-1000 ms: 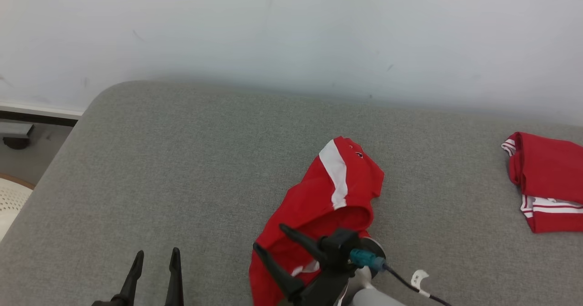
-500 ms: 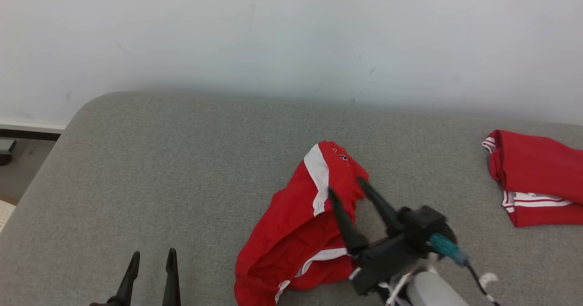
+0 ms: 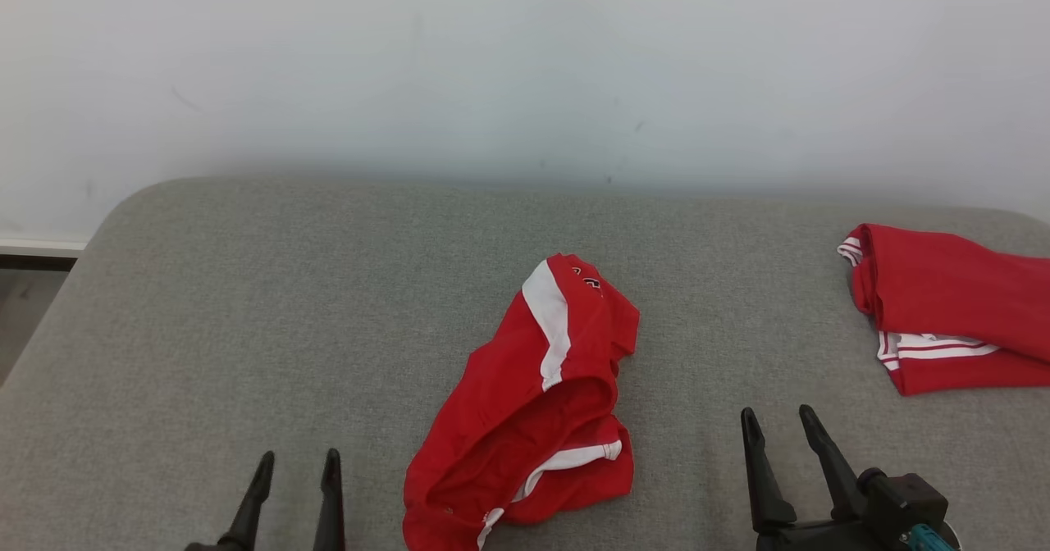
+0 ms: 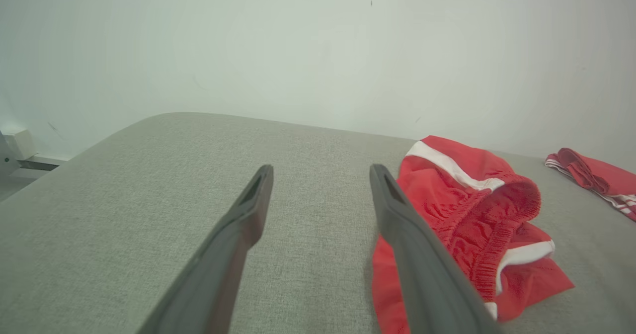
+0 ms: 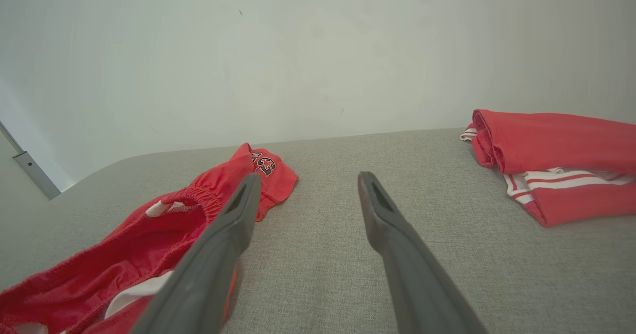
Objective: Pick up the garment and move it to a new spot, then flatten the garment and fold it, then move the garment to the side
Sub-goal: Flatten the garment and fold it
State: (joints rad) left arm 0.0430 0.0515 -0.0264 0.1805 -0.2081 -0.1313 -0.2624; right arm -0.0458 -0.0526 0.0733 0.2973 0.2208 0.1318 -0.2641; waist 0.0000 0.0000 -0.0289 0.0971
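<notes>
Finds the red shorts (image 3: 533,403) crumpled near the middle of the grey fabric worktop (image 3: 246,305), toward 6 o'clock in the head view, with elastic waistband gaping, white side stripe uppermost and printed leg hem pointing to 12 o'clock. Shows the left end effector (image 3: 299,455) at 7 o'clock, released, fingers spread and empty, shorts off at its 3 o'clock, apart. Shows the right end effector (image 3: 776,412) at 5 o'clock, likewise released and empty, shorts near its 9 o'clock, not touching. Places a folded red garment with white stripes (image 3: 943,305) at 3 o'clock, well apart from the shorts. Meets a pale wall (image 3: 525,59) at 12 o'clock.
</notes>
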